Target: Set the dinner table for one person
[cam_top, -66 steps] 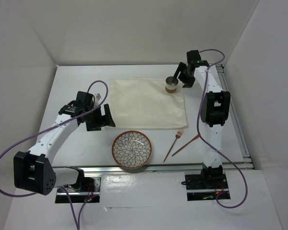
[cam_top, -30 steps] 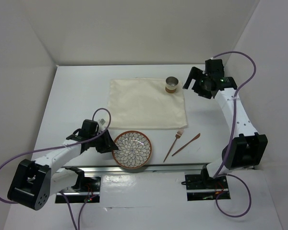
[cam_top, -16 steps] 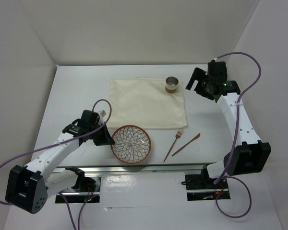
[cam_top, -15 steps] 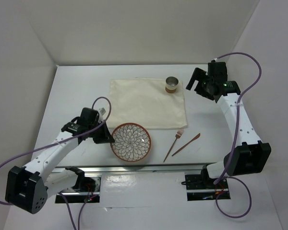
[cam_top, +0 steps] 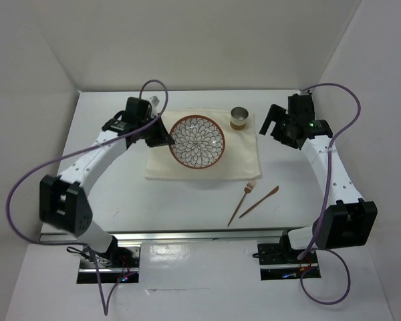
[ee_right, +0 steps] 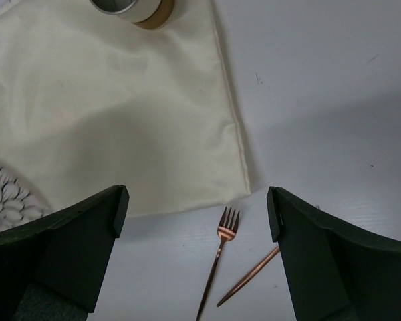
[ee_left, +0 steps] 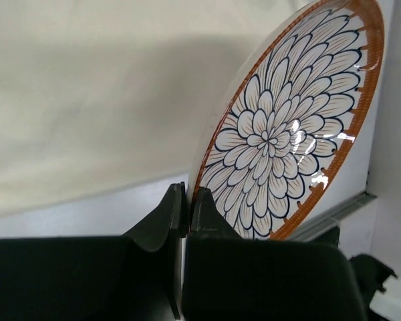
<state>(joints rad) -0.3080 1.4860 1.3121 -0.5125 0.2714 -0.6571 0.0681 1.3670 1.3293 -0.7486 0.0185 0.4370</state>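
Over the middle of the cream mat [cam_top: 244, 159], the left end effector [cam_top: 162, 138] is clamped on the rim of a plate [cam_top: 198, 141], its two fingers pressed together on the plate's left edge. The plate hangs tilted and appears clear of the cloth; whether its low edge touches the mat cannot be told. Pinching the rim probably leaves the underside free, so the plate can be lowered flat onto the mat's centre, where a single diner's plate belongs. The plate is glossy, with a dark-outlined petal pattern and an orange-brown border. A small metal cup [cam_top: 239, 118] stands upright on the mat's far right corner, the usual spot for a drink. Just off the mat's right edge, near the cup, the right end effector [cam_top: 275, 124] hovers with its fingers wide apart and nothing between them, likely placed to reach the cutlery next. A copper fork [cam_top: 242, 202] and a slim copper utensil [cam_top: 259, 201] lie off the mat's near right corner, close together and slanted, not yet lined up beside the mat. Beneath the mat and spreading well beyond it on every side, the surface [cam_top: 107, 194] is broad, flat and matte white, with metal rails [cam_top: 187, 234] along its near and right edges.
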